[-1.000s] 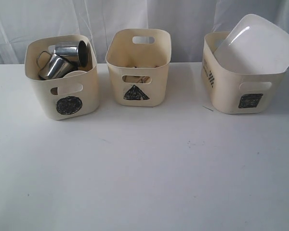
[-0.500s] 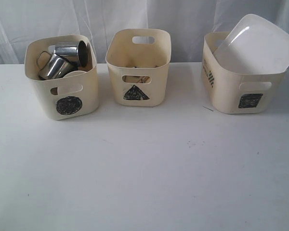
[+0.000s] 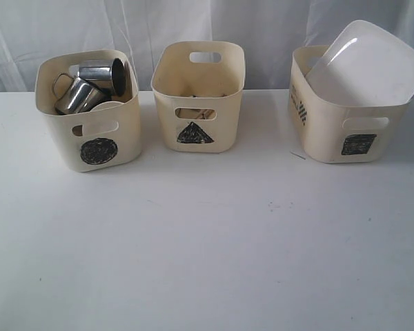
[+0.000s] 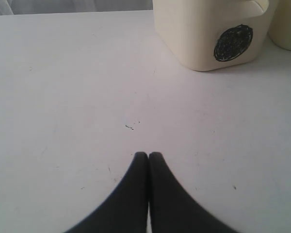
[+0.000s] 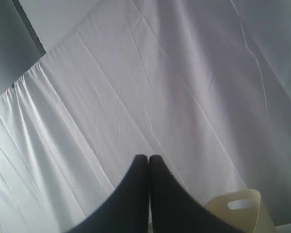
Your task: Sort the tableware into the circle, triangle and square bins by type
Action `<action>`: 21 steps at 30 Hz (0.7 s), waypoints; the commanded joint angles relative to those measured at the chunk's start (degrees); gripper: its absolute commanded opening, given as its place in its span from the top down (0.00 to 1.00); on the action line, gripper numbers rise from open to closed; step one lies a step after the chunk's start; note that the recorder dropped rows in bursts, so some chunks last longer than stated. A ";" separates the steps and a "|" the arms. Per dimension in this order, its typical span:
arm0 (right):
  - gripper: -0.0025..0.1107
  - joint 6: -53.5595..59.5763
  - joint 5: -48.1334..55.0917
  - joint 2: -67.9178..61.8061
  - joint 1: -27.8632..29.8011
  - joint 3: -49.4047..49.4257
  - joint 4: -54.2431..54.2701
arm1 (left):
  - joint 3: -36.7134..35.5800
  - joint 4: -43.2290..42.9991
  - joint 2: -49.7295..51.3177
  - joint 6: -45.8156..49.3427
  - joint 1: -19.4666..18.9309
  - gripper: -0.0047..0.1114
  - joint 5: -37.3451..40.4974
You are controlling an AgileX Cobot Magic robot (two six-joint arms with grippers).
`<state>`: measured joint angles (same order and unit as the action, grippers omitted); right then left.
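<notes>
Judging from the exterior view, the sorting looks finished, with all visible tableware in the bins and none loose on the table (image 3: 207, 241). The circle bin (image 3: 90, 134) at far left holds two steel mugs (image 3: 79, 96) piled against each other. The triangle bin (image 3: 224, 117) in the middle shows something wooden through its handle slot, too small to name. The square bin (image 3: 324, 131) at far right carries the white plate (image 3: 366, 65).

That plate is the likeliest trouble. It leans tilted and sticks well above the rim, so a passing arm could tip it out or topple the bin. The mugs sit high near their rim, and a knock could roll one out.

Neither arm appears in the exterior view; only the wrist views show them. The left gripper (image 4: 148, 156) is clenched and empty over bare table, with the bin's circle mark (image 4: 233, 43) beyond it. The right gripper (image 5: 148, 158) is also clenched on nothing and points up at the curtain (image 5: 160, 73). A bin rim (image 5: 242, 208) shows at the corner; I cannot tell which bin.
</notes>
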<state>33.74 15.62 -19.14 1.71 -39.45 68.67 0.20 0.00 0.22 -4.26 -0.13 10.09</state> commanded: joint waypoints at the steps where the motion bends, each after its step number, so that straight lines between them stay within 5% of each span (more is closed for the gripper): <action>1: 0.98 1.23 -5.96 2.93 0.08 2.01 -1.09 | -0.20 0.00 -0.22 -0.25 0.30 0.96 -0.27; 8: 0.98 7.60 -19.12 11.30 0.08 17.66 -3.19 | -0.20 0.00 -0.22 -0.25 0.30 0.96 -0.27; 17: 0.98 -10.65 -22.15 19.14 0.08 36.87 -51.05 | -0.20 0.00 -0.22 -0.25 0.30 0.96 -0.27; 21: 0.98 -23.18 -19.70 19.14 0.08 39.45 -59.14 | -0.20 0.00 -0.22 -0.25 0.30 0.96 -0.27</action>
<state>19.25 -6.39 -0.37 1.71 -0.94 16.60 0.20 0.00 0.22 -4.26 -0.13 10.09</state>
